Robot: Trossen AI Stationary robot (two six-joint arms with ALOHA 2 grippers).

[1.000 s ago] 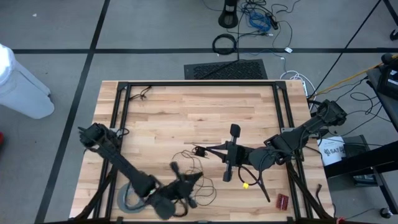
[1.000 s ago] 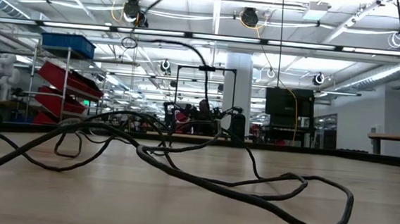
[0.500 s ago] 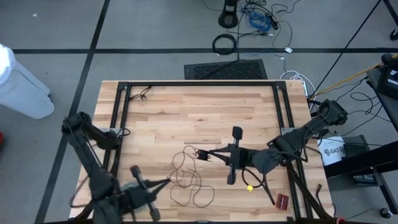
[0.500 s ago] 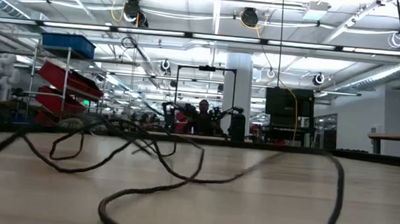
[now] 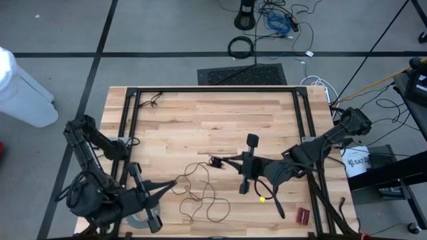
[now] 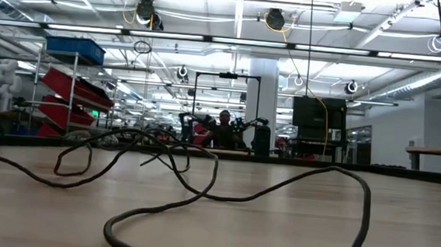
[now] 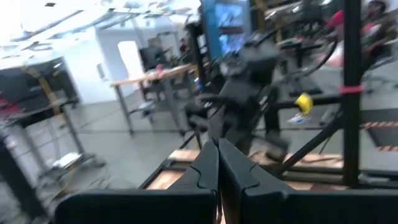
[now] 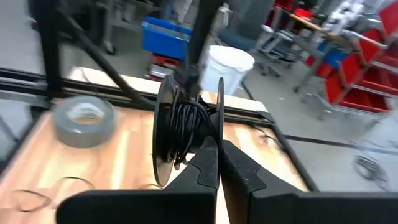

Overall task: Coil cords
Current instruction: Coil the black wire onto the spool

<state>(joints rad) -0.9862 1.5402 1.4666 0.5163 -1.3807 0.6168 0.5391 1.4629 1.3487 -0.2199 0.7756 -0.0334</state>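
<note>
Thin wire (image 5: 200,193) sprawled in limp loops: light, floppy, tangle-prone. Best pinched near the spool (image 8: 186,130). Left gripper (image 5: 172,184) pressed together; right gripper (image 5: 215,162) likewise, apparently pinching the wire's spool.

High view looks straight down on the whole table (image 5: 200,113) and both arms; low view sits at tabletop height, close to the cord (image 6: 223,194) also seen from above, facing the room; each wrist view looks along its own fingers, the right one over the table.
</note>
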